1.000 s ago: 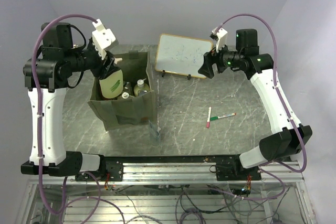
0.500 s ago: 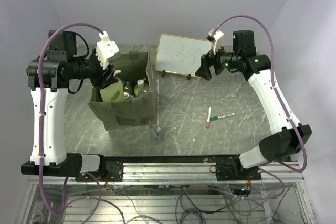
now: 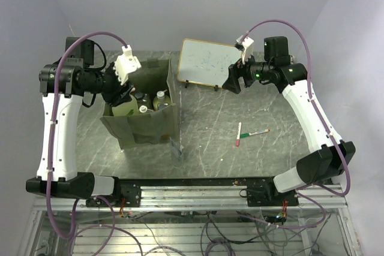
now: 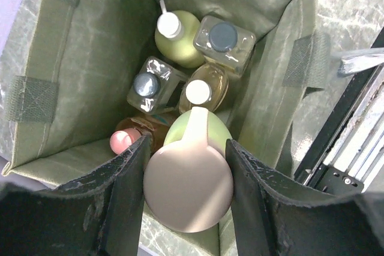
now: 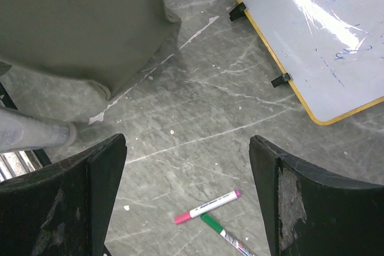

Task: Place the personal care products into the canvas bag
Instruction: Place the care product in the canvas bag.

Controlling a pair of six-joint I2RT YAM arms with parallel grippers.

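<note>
Six personal care products are showing in the left wrist view, all of them inside the walls of the canvas bag point(image 4: 90, 58). The left claw point(image 4: 187, 144) is hanging over the bag's open mouth. Its jaws are standing about half apart and pressing on both sides of the peach pump head of the green pump bottle point(image 4: 189, 178), which is pointing up between the fingers point(image 4: 120, 202). Whether that bottle is resting on the bag's floor I cannot tell.

Beyond the fingertips, deeper in the bag, five more bottles are standing upright:
- The orange bottle point(image 4: 129, 139) is sitting just beside the tip of the finger on the view's left.
- The amber bottle point(image 4: 203, 91) is standing straight ahead of the held one.
- One dark-capped clear bottle point(image 4: 147, 85) is standing next to the amber bottle.
- The other dark-capped clear bottle point(image 4: 225, 37) and the yellow-green bottle point(image 4: 177, 34) are standing farthest from the claw.

The right claw point(image 5: 187, 142) is hovering high over the table point(image 5: 198, 112), spread wide and gripping nothing. Under the gap between its fingers, the red marker point(image 5: 207, 206) and the green marker point(image 5: 231, 238) are lying close together. The whiteboard point(image 5: 324, 46) is standing beyond the finger on the view's right, and the bag's outer wall beyond the other finger.
</note>
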